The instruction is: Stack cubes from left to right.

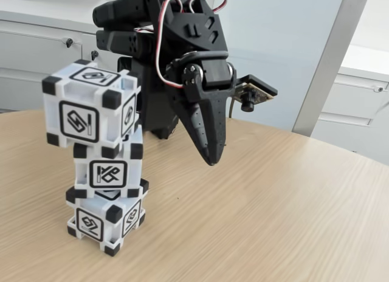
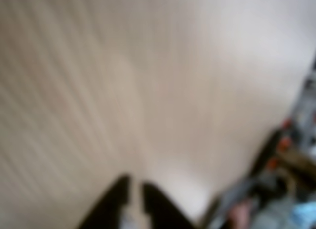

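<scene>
The cubes (image 1: pixel 100 157) look light, stiff, slick plastic (tower leans), best pinched across flat faces; right of them, the gripper (image 1: pixel 211 160) hangs nearly closed, empty

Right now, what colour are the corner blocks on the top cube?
Black, on the white top cube; clearest in the fixed view.
</scene>
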`<state>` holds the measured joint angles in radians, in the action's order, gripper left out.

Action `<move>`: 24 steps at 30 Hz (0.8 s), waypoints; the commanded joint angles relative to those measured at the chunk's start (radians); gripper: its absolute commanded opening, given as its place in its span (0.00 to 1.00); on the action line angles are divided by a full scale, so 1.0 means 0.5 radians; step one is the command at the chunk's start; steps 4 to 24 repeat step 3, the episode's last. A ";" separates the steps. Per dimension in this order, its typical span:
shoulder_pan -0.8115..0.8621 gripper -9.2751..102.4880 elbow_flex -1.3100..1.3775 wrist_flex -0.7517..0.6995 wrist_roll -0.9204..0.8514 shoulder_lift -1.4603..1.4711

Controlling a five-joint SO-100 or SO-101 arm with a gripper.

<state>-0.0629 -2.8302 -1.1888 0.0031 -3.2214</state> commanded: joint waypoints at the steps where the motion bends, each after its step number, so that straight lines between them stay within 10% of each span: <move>1: -0.006 0.08 0.015 -0.009 -0.012 -0.117; 24: 0.003 0.08 0.015 -0.009 -0.021 -0.117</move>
